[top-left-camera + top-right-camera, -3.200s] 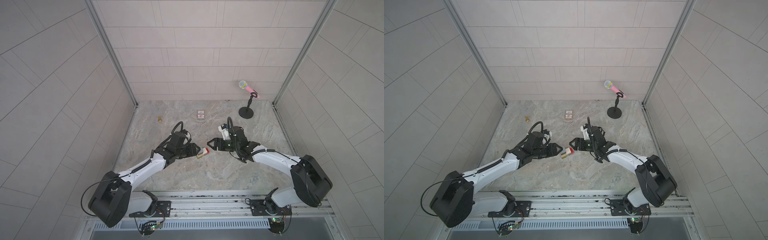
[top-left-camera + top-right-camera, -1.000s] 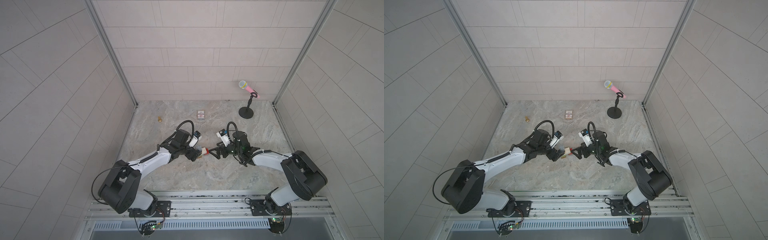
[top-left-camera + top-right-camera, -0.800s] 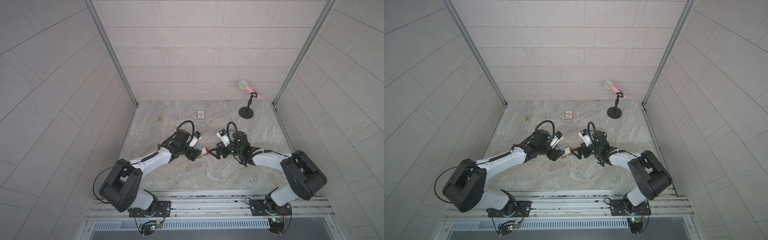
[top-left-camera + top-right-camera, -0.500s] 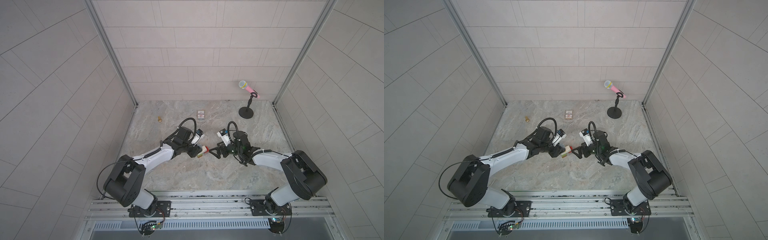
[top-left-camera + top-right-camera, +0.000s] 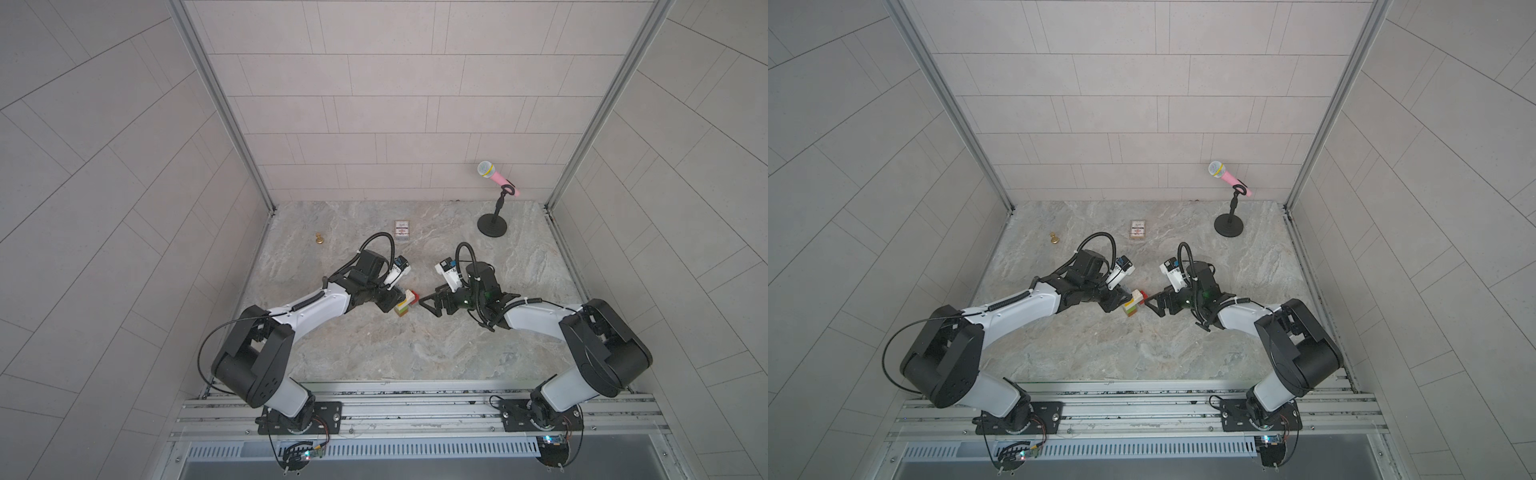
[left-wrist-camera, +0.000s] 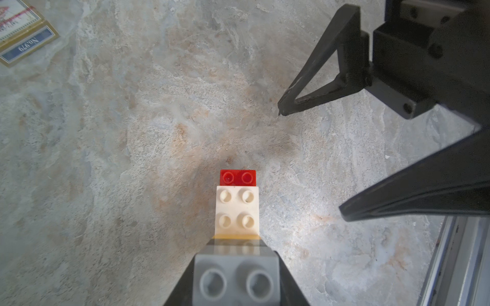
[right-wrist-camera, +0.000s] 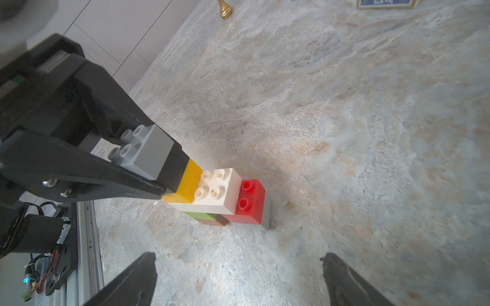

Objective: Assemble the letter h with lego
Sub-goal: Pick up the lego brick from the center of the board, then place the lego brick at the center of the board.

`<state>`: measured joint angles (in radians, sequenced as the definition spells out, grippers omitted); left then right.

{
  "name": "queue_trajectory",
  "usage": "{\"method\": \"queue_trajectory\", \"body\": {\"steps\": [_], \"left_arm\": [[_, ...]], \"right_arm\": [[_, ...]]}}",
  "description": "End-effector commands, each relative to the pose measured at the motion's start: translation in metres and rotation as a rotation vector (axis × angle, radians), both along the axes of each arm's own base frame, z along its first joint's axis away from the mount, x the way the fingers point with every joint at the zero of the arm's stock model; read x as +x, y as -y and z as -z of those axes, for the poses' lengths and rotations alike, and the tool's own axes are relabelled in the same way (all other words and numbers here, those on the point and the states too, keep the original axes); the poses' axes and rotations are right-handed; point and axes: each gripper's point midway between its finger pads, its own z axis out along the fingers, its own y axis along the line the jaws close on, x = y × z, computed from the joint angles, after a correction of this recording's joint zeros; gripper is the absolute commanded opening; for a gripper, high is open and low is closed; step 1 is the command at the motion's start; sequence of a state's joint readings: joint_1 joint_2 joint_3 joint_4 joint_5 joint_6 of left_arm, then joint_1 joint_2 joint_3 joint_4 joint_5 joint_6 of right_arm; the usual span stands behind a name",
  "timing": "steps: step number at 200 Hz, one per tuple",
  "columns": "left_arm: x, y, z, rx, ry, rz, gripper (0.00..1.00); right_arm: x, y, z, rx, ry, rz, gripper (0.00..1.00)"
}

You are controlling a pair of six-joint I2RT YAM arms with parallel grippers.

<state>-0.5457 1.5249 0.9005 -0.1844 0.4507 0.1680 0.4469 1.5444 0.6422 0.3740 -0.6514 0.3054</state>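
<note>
Left fingers (image 7: 114, 177): closed partway, pinching the top of the brick figure (image 7: 214, 190). They press on both sides of the top grey brick (image 7: 148, 148) and the black brick (image 7: 173, 169) under it.

Right fingers (image 7: 135, 280): spread wide and holding nothing. They are near the figure on its red side and touch none of it.

The brick figure stands mid-surface between the two arms in both top views (image 5: 404, 305) (image 5: 1133, 305). Its foot appears to rest on the surface.

Count, bricks: eight, all joined.
- Column, top down: top grey brick, black brick, yellow brick (image 7: 189, 180), long white brick (image 7: 214, 190), green brick (image 7: 201, 216), brown brick (image 7: 214, 222).
- Short leg under the free end of the white brick: red brick (image 7: 250, 201) on a lower grey brick (image 7: 261, 220).

Count, other items:
- One printed card box (image 5: 402, 230), toward the back wall.
- One small brass pawn (image 5: 319, 240), back left.
- One pink toy microphone (image 5: 494, 178) on a black stand, back right.

The surface (image 5: 374, 353) has a marbled grey-beige stone look. Pale tiled walls enclose it on three sides. An aluminium rail (image 5: 415, 411) along the front carries both arm bases.
</note>
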Motion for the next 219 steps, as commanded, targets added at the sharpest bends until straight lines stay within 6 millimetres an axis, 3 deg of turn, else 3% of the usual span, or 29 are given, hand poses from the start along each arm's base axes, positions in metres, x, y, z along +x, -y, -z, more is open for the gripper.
{"method": "queue_trajectory", "body": {"steps": [1, 54, 60, 110, 146, 184, 219], "left_arm": [[-0.002, 0.012, -0.016, -0.059, -0.041, 0.031, 0.10], [-0.010, 0.037, -0.020, -0.174, -0.256, 0.101, 0.05], [-0.011, 0.041, -0.020, -0.188, -0.290, 0.112, 0.05], [-0.011, 0.068, -0.006, -0.274, -0.557, 0.153, 0.05], [-0.003, 0.079, 0.004, -0.309, -0.685, 0.154, 0.11], [0.013, 0.074, 0.019, -0.302, -0.752, 0.109, 0.26], [0.026, 0.071, 0.020, -0.329, -0.753, 0.076, 0.40]], "right_arm": [[0.009, 0.007, -0.008, 0.009, 0.002, 0.048, 1.00], [0.043, 0.070, -0.011, 0.002, -0.041, 0.367, 1.00], [0.039, 0.080, 0.000, -0.005, -0.069, 0.406, 1.00], [0.045, 0.122, -0.002, -0.011, -0.071, 0.584, 1.00], [0.046, 0.129, 0.000, -0.036, -0.076, 0.614, 1.00], [0.047, 0.128, 0.004, -0.049, -0.096, 0.607, 1.00], [0.047, 0.128, 0.002, -0.049, -0.090, 0.605, 1.00]]}}
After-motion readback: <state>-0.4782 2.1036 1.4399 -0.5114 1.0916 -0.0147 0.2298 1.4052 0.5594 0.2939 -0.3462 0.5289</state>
